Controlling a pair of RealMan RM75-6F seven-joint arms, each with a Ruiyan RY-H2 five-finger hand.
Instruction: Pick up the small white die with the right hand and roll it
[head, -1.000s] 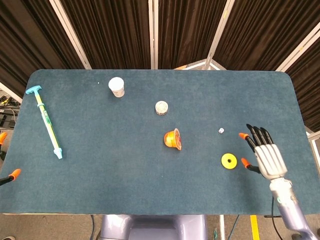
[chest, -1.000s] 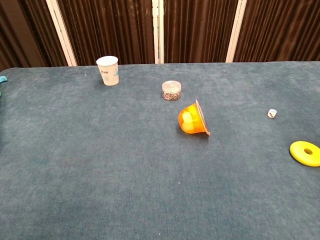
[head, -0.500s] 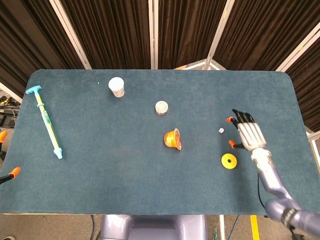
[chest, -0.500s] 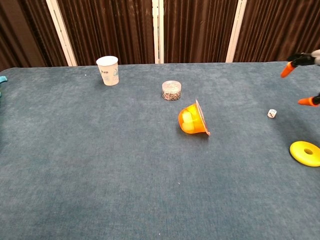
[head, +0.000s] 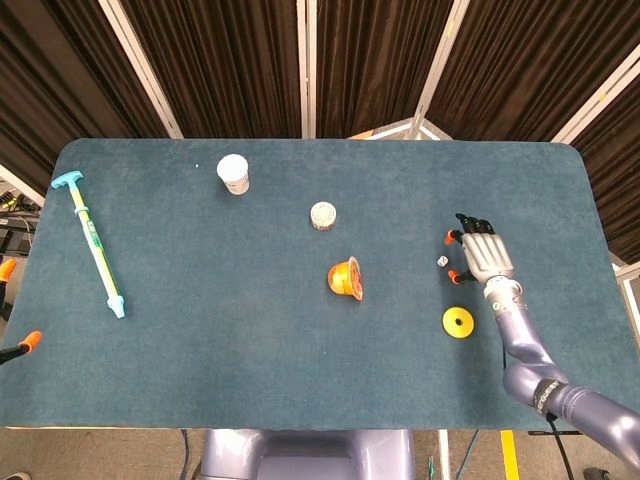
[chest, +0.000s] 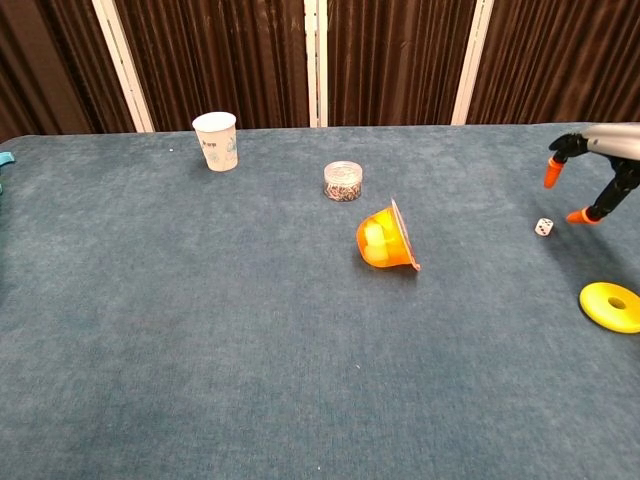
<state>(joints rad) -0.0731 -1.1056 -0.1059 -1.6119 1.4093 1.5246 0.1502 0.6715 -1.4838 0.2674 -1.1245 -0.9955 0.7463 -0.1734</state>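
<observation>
I saw the tipped orange cup (chest: 385, 240) holding yellow pieces; the white die (chest: 543, 227) sat just beside my right hand's (head: 480, 252) spread, empty fingers (chest: 552, 170).

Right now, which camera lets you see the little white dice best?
The chest view. There the die is close enough to show dark pips on its faces, lying on the table just left of the right hand. In the head view it is only a tiny white speck beside that hand.
</observation>
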